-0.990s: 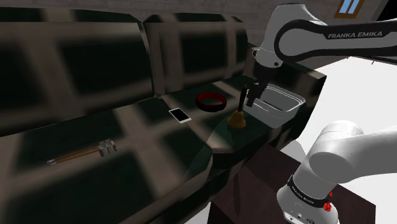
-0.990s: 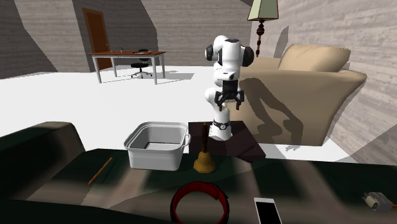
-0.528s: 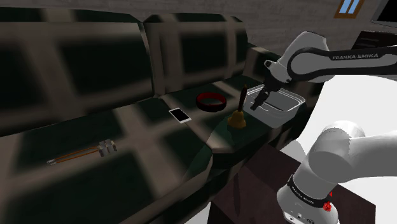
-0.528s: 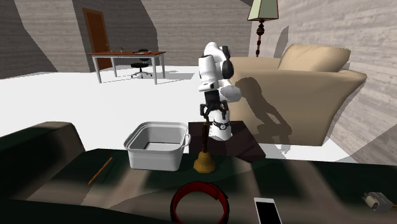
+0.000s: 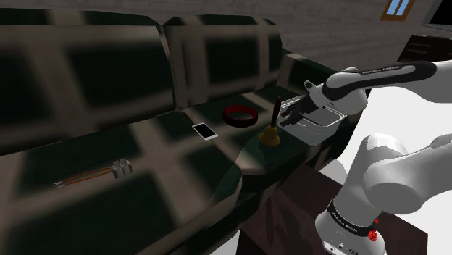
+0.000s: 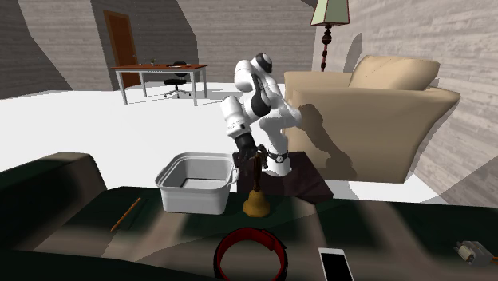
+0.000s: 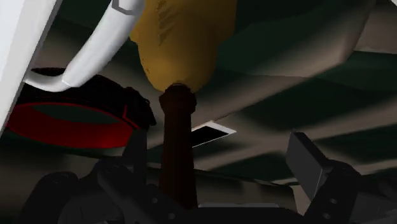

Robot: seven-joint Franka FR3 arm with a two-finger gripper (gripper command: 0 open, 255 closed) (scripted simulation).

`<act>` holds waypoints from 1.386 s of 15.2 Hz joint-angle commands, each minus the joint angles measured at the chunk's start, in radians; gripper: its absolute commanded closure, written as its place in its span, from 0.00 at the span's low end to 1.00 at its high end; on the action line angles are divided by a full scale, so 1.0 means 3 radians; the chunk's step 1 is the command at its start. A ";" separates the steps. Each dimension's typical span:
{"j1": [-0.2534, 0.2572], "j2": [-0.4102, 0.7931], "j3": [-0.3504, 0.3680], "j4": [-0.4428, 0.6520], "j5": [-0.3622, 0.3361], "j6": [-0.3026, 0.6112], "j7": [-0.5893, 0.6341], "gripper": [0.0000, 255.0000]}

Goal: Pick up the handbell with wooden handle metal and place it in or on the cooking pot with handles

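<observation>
Plainly, handbell [image 5: 271,132] stands upright, handle [image 5: 277,110] topmost.

golden handbell [image 6: 256,204] (dark handle), grey pot [image 6: 191,198]

White arm [image 5: 395,163], dark joints, black tool [image 5: 290,118]

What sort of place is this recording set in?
Most likely a living room in a house: the work surface is a dark sofa, a beige sofa and a lamp stand beyond it, and a desk with a chair sits by a door.
</observation>
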 commanded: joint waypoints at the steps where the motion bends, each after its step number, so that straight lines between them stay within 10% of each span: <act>1: 0.0495 -0.0043 -0.0662 0.0165 0.0078 0.0186 -0.0545 0.00; 10: 0.1228 0.0051 -0.1204 0.0235 0.0147 0.0666 -0.0692 0.00; 17: 0.1228 0.0051 -0.1204 0.0235 0.0146 0.0666 -0.0692 0.00; 18: 0.1228 0.0051 -0.1203 0.0235 0.0146 0.0666 -0.0692 1.00; 21: 0.1228 0.0051 -0.1204 0.0235 0.0146 0.0666 -0.0692 1.00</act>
